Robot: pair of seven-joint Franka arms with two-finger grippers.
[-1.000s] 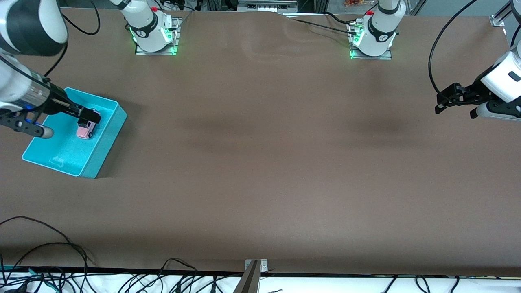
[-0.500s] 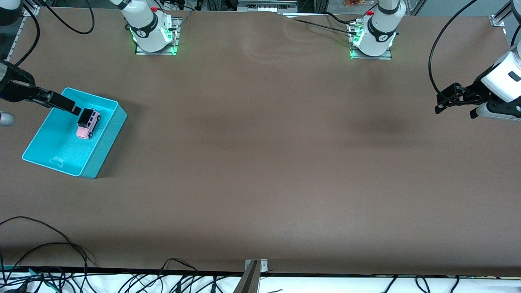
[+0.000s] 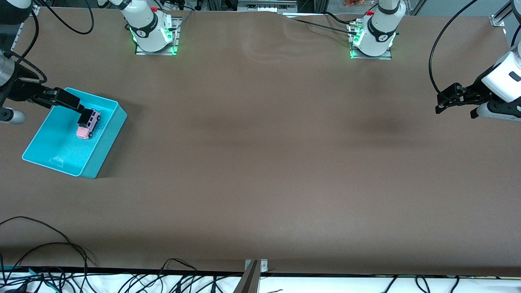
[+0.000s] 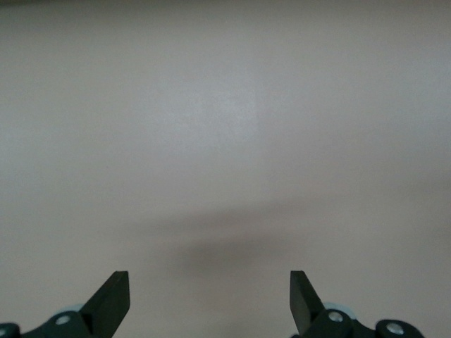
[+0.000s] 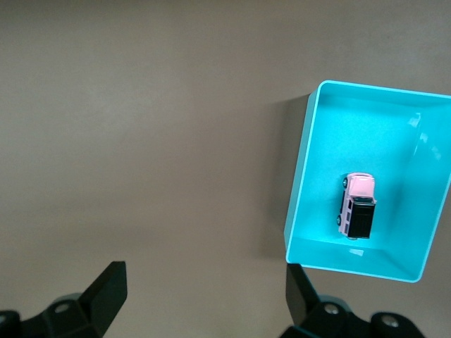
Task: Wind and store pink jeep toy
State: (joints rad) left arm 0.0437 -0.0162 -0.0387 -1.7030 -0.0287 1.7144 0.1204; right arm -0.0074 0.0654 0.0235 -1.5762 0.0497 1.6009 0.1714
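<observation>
Front view: the jeep (image 3: 88, 124) sits in the bin (image 3: 101, 154) at the right arm's end; your right gripper (image 3: 77, 109) is high up, clear of the rim. Left gripper (image 3: 454, 99) waits over bare table.

Left wrist: fingers (image 4: 113, 299) wide, empty, over smooth table top.

Right wrist: fingers (image 5: 106, 289) wide; boxy pink jeep (image 5: 357, 205), glossy turquoise bin (image 5: 299, 183).

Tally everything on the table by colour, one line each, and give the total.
Pink: 1, the pink jeep toy, lying in the bin
Turquoise: 1, the bin, at the right arm's end of the table
Total: 2
</observation>
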